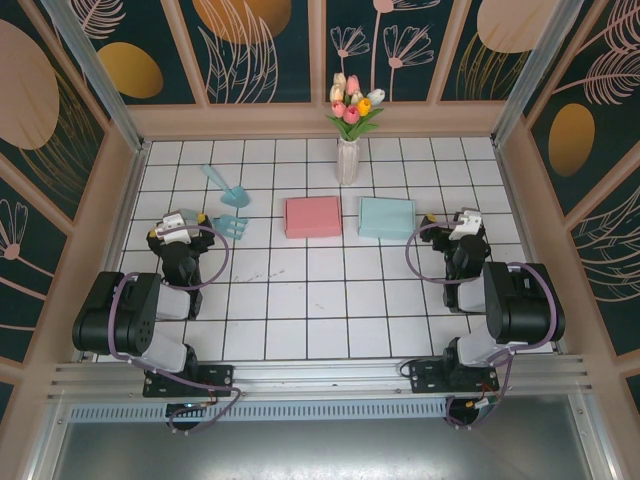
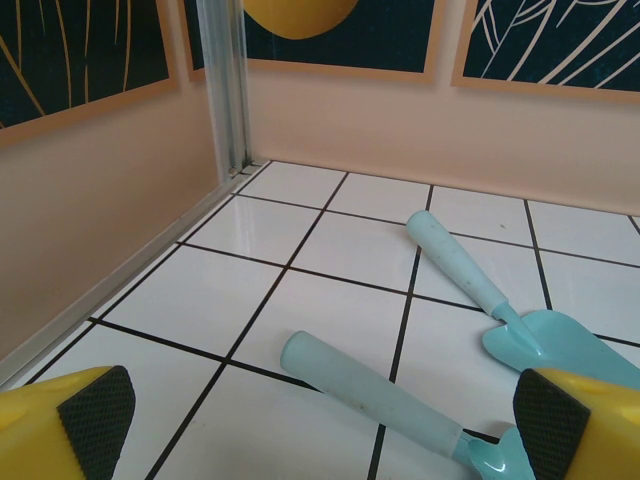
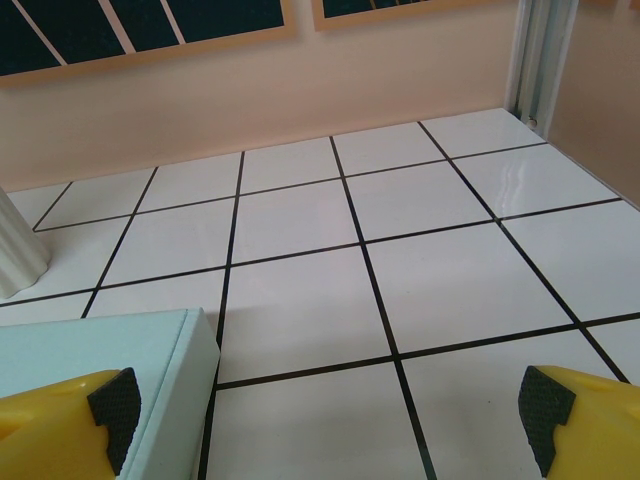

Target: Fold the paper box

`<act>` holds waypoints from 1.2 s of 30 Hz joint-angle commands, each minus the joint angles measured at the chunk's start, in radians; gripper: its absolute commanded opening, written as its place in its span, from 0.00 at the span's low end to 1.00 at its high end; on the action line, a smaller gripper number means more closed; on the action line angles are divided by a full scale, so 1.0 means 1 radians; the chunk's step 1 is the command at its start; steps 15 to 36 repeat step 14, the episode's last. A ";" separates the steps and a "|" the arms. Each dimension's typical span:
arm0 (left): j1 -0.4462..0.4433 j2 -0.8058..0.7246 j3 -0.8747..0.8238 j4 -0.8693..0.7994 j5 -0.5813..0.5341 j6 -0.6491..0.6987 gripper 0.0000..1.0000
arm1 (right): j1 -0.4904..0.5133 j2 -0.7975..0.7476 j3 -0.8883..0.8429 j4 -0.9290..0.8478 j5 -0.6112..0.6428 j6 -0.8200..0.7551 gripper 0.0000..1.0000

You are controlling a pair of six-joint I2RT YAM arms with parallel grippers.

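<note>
Two closed paper boxes lie flat side by side in the middle of the tiled table, a pink one (image 1: 313, 216) and a pale mint one (image 1: 386, 217). In the right wrist view the mint box's corner (image 3: 90, 380) sits just by my left fingertip (image 3: 115, 405). My right gripper (image 1: 455, 222) (image 3: 330, 420) hovers, to the right of that box, open, with bare tile between its fingers. My left gripper (image 1: 195, 222) (image 2: 320, 430) hovers near the table's left side, open, holding nothing. A toy fork's handle lies on the tile between its fingers.
A teal toy trowel (image 1: 225, 185) (image 2: 490, 290) and a teal toy fork (image 1: 232, 227) (image 2: 380, 395) lie by the left gripper. A white vase of tulips (image 1: 347, 160) (image 3: 15, 250) stands at the back centre. Peach walls enclose the table on three sides.
</note>
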 commanded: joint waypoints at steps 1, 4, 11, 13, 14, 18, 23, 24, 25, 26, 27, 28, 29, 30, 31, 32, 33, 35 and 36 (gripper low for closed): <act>0.006 0.004 0.012 0.044 0.013 -0.009 0.99 | -0.002 0.007 0.015 0.019 -0.018 -0.013 0.99; 0.006 0.005 0.013 0.042 0.013 -0.010 0.99 | -0.002 0.006 0.016 0.019 -0.018 -0.014 0.99; 0.008 0.014 0.038 0.005 0.070 0.006 0.99 | -0.002 0.007 0.015 0.019 -0.018 -0.014 0.99; 0.008 0.003 0.025 0.016 0.100 0.017 0.99 | -0.002 0.007 0.015 0.019 -0.018 -0.014 0.99; 0.008 0.006 0.023 0.028 0.097 0.017 0.99 | -0.002 0.006 0.015 0.019 -0.019 -0.013 0.99; 0.008 0.006 0.023 0.028 0.097 0.017 0.99 | -0.002 0.006 0.015 0.019 -0.019 -0.013 0.99; 0.008 0.006 0.023 0.028 0.097 0.017 0.99 | -0.002 0.006 0.015 0.019 -0.019 -0.013 0.99; 0.008 0.006 0.023 0.028 0.097 0.017 0.99 | -0.002 0.006 0.015 0.019 -0.019 -0.013 0.99; 0.008 0.006 0.023 0.028 0.097 0.017 0.99 | -0.002 0.006 0.015 0.019 -0.019 -0.013 0.99; 0.008 0.006 0.023 0.028 0.097 0.017 0.99 | -0.002 0.006 0.015 0.019 -0.019 -0.013 0.99; 0.008 0.006 0.023 0.028 0.097 0.017 0.99 | -0.002 0.006 0.015 0.019 -0.019 -0.013 0.99; 0.008 0.006 0.023 0.028 0.097 0.017 0.99 | -0.002 0.006 0.015 0.019 -0.019 -0.013 0.99; 0.008 0.006 0.023 0.028 0.097 0.017 0.99 | -0.002 0.006 0.015 0.019 -0.019 -0.013 0.99; 0.008 0.006 0.023 0.028 0.097 0.017 0.99 | -0.002 0.006 0.015 0.019 -0.019 -0.013 0.99; 0.008 0.006 0.023 0.028 0.097 0.017 0.99 | -0.002 0.006 0.015 0.019 -0.019 -0.013 0.99; 0.008 0.006 0.023 0.028 0.097 0.017 0.99 | -0.002 0.006 0.015 0.019 -0.019 -0.013 0.99; 0.008 0.006 0.023 0.028 0.097 0.017 0.99 | -0.002 0.006 0.015 0.019 -0.019 -0.013 0.99; 0.008 0.006 0.023 0.028 0.097 0.017 0.99 | -0.002 0.006 0.015 0.019 -0.019 -0.013 0.99; 0.008 0.006 0.023 0.028 0.097 0.017 0.99 | -0.002 0.006 0.015 0.019 -0.019 -0.013 0.99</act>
